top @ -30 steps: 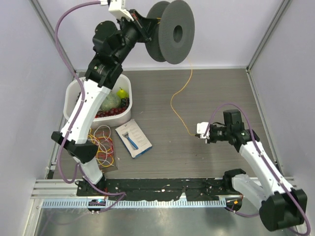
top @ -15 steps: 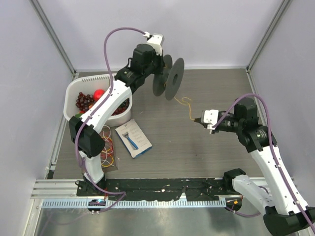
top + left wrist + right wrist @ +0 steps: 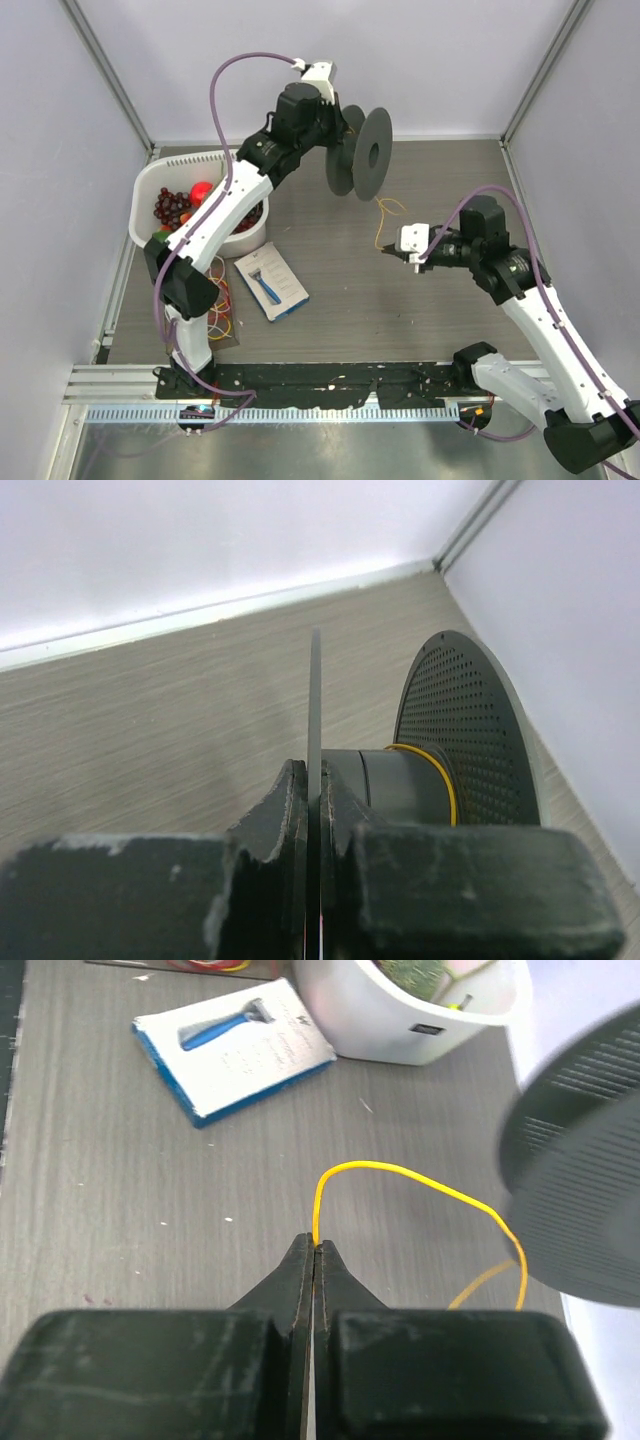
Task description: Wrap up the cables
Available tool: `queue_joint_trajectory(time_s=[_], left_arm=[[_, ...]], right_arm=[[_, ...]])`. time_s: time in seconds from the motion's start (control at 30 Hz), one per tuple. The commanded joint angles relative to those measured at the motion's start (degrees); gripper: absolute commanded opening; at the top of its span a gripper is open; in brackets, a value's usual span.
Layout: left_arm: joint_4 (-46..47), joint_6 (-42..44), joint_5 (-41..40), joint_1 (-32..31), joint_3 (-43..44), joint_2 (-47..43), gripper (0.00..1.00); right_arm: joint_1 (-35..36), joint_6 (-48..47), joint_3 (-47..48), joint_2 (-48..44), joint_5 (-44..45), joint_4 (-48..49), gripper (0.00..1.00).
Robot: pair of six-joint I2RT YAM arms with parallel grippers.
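The dark grey perforated spool [image 3: 360, 153] hangs above the far middle of the table, held by its near flange in my left gripper [image 3: 338, 140]. In the left wrist view the jaws are shut on that thin flange [image 3: 314, 710], with a turn of yellow wire [image 3: 440, 770] on the hub. The thin yellow wire [image 3: 384, 215] loops down from the spool to my right gripper [image 3: 392, 252], which is shut on its end. In the right wrist view the wire [image 3: 400, 1175] arches from the shut fingertips [image 3: 314, 1247] toward the spool [image 3: 580, 1190].
A white tub [image 3: 160, 185] of fruit stands at the far left. A razor package [image 3: 271, 281] lies in front of it, and coloured rubber bands [image 3: 215, 300] lie at the left edge. A black strip [image 3: 330, 380] runs along the near edge.
The left arm has swung the spool down from high up, then a little right. The right gripper has moved up and then back left with the wire end; the wire has become slacker.
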Motion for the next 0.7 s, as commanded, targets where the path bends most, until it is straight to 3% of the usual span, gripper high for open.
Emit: queue_joint_trajectory(time_s=[0.0,0.23,0.5,0.67], left_arm=[[0.72,-8.06,-4.82,0.12,7.33,0.82,0.00],[0.71,-8.96,-5.09,-1.19,6.55,1.71,0.00],[4.66,-8.16,-1.32,-3.83,-3.46,-3.12,0.00],[7.03,-8.87,1.50,-3.92,-9.00,-6.90,0.00]], right_arm=[[5.90,-0.90,-0.59,-0.60,1.60,-0.80,0.01],[15.49,3.41,2.22,4.23,5.20,5.16,0.01],[15.76,9.03,12.14,14.51,5.82,13.61,0.01],[13.92,13.50,13.30,16.62,6.79,20.64,0.01]])
